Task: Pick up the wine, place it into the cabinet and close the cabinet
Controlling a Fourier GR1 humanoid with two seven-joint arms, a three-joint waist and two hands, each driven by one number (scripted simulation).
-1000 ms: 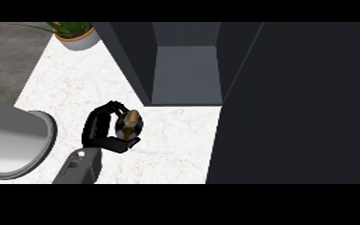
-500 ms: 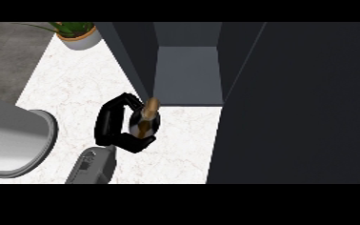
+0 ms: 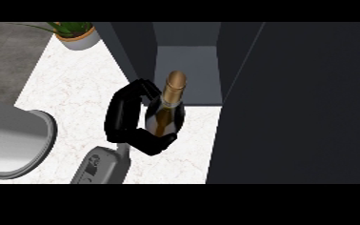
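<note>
Gold-foil neck, dark glass, pale label: wine bottle (image 3: 169, 108), grasped by left hand (image 3: 121, 118), fingers curled round it. Just beyond the hand: open dark cabinet (image 3: 186, 71). Beneath: white marble counter (image 3: 70, 90).

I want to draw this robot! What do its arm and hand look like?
Only the left arm shows. Its forearm is a smooth grey shell with rounded corners and a darker patch on one side. The left hand is all black, with thick fingers and a thumb. No cables show.
</note>
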